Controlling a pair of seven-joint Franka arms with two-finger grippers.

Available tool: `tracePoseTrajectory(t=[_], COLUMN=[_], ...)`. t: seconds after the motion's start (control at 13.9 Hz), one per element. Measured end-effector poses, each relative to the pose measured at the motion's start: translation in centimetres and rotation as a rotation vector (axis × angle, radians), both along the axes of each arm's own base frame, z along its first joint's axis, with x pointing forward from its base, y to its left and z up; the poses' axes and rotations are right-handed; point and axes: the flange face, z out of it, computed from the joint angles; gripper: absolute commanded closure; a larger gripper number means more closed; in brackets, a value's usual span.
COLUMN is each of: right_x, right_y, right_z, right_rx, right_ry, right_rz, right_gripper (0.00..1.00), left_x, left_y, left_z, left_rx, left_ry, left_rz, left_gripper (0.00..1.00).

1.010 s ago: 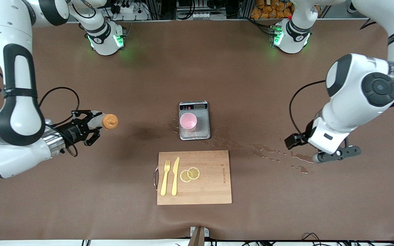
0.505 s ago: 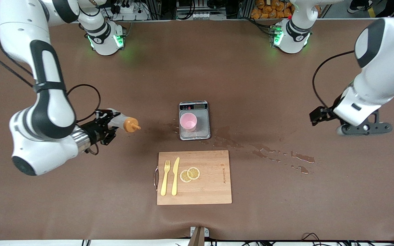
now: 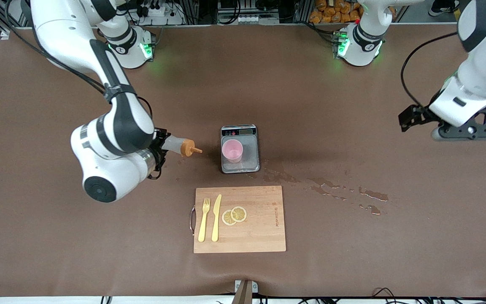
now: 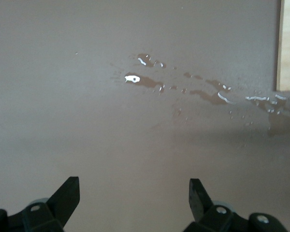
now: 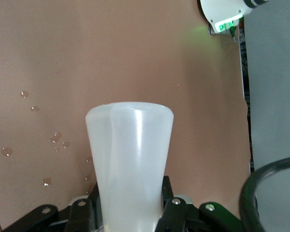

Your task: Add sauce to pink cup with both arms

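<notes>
faint burnt-in lettering seen on the wooden cutting board (image 3: 260,219), too small to be read, a dark display strip on the grey scale (image 3: 239,131) with no legible digits, no other text readable

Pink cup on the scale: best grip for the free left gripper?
Take the pink cup by its side wall just below the rim, coming level from the left arm's end. It stands upright on the scale, open, handle-less. The open left gripper hangs off there; the right gripper holds the sauce.
</notes>
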Motion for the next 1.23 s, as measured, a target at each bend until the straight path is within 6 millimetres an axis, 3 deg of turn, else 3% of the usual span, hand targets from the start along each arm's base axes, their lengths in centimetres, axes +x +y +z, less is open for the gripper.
tracePoseTrajectory(t=[0.29,0.51,0.87,0.94,1.01,1.23], right_x=[-1.1,-1.7,-3.3,-3.4,-3.4,-3.4], right_y=[2.0,2.7,4.7,4.8,4.9,4.8], right_z=[-0.9,-1.3,-3.2,-3.3,-3.3,-3.3], right_rx=[-0.100,-0.164,-0.264,-0.267,-0.268,-0.271], right_ry=[-0.016,-0.020,0.008,0.008,0.008,0.008], right_rz=[0.046,0.069,0.100,0.100,0.100,0.098], right_gripper=[0.52,0.52,0.54,0.56,0.65,0.68], left_x=[-2.2,-2.8,-3.0,-2.9,-2.9,-2.9], left_y=[0.8,0.5,0.2,0.3,0.3,0.7], left_z=[4.3,6.2,6.5,6.4,6.5,7.1], left_rx=[-0.030,-0.090,-0.104,-0.103,-0.100,-0.089], left_ry=[0.016,0.034,0.046,0.047,0.046,0.034], left_rz=[-0.013,-0.005,0.038,0.038,0.035,-0.060], left_gripper=[0.00,0.00,0.00,0.00,0.00,0.00])
